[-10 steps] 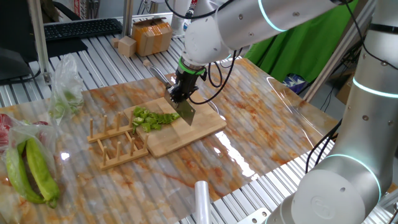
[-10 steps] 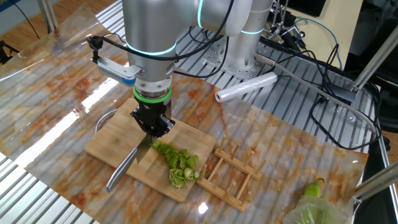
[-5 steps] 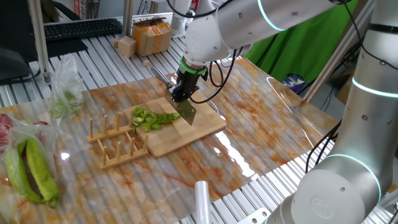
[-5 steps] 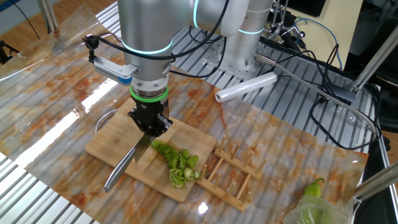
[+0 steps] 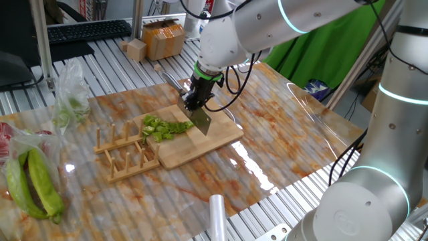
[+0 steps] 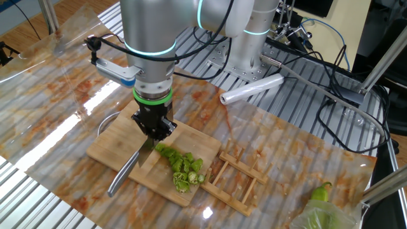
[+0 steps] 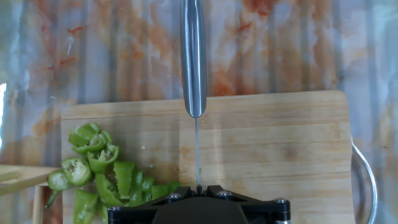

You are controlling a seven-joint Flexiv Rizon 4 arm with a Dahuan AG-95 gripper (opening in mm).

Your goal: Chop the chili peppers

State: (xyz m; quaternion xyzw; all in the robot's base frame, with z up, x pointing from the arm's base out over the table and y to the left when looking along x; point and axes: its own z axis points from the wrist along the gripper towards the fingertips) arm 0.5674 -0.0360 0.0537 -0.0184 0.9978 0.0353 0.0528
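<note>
My gripper [image 5: 193,102] is shut on a knife [image 5: 202,121], held edge-down over the bamboo cutting board [image 5: 214,139]. A pile of bright-green chili slices [image 5: 163,127] lies on the board just left of the blade. In the other fixed view the gripper [image 6: 153,129] stands over the board [image 6: 113,145]; the knife's steel handle [image 6: 124,172] sticks out toward the front and the chili slices [image 6: 183,166] lie to its right. In the hand view the gripper [image 7: 198,190] clamps the blade; the handle [image 7: 193,56] points away and the slices [image 7: 99,169] lie at lower left on the board [image 7: 273,143].
A wooden rack [image 5: 124,154] sits against the board's left side, its right side in the other fixed view [image 6: 239,179]. A bag of bigger yellow-green peppers [image 5: 32,184] lies far left. A plastic-wrap roll [image 6: 252,89] lies in front of the board. A cardboard box [image 5: 164,39] and a keyboard [image 5: 87,30] are at the back.
The gripper and knife have shifted slightly away from the chili pile over the last second. The slices have not moved.
</note>
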